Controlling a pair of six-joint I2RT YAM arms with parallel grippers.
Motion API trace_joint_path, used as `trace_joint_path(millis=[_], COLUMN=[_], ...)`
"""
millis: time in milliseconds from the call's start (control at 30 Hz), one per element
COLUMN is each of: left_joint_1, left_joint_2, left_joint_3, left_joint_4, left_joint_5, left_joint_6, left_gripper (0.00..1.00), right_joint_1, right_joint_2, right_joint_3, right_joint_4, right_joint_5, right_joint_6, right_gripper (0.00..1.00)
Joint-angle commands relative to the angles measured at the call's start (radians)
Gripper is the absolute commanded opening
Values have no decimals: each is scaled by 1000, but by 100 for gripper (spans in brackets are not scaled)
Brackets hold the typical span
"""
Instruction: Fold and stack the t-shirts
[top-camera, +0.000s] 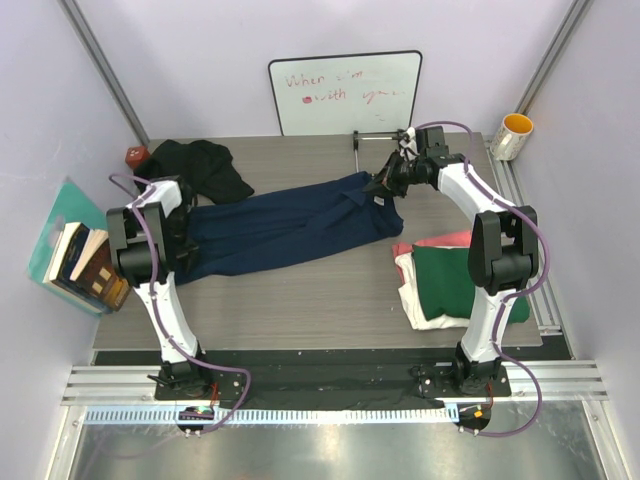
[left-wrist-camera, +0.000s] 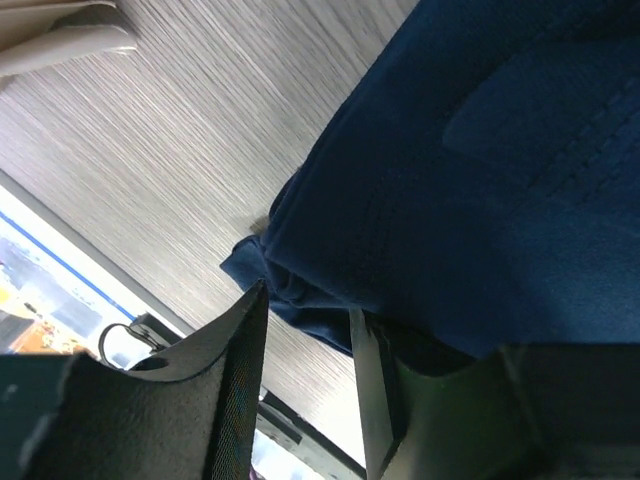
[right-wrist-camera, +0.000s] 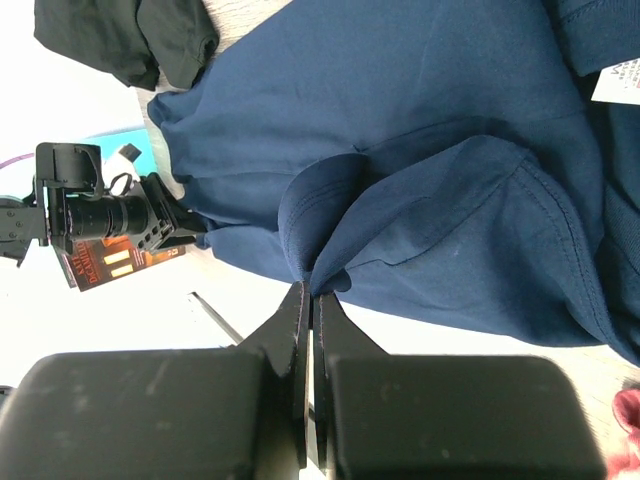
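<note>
Folding the navy t-shirt (top-camera: 290, 225) now: right gripper (right-wrist-camera: 310, 290) clamped on one end, left gripper (left-wrist-camera: 308, 315) straddling the opposite edge, grip unclear, so it likely wants pinching firm before the fold

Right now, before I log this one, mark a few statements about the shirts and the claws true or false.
1. The right claw is shut on the navy shirt. True.
2. The dark green shirt tops the stack on the right. True.
3. The black shirt lies folded on that stack. False: it lies crumpled at the far left of the table.
4. The navy shirt is folded small. False: it lies stretched out across the middle of the table.
</note>
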Motion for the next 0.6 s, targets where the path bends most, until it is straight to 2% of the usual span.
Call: trace_joint_path(millis=[0, 167, 400, 567], left_joint_1=[-4, -4, -6, -55], left_joint_2=[-45, -154, -278, -383], left_joint_3=[-5, -15, -115, -196], left_joint_4=[12, -16, 24, 9], left_joint_5=[76, 145, 156, 127], left_joint_6=[-40, -100, -229, -336], left_gripper=[41, 48, 50, 51], right_joint_1=[-7, -9, -18, -30], right_joint_2=[-16, -12, -25, -38], right_joint_3=[46, 63, 35, 17], right_joint_4=[36, 41, 61, 86], right_joint_5=[-19, -28, -35, -29], right_joint_6=[0, 8, 14, 26], right_gripper=[1, 1, 1, 1])
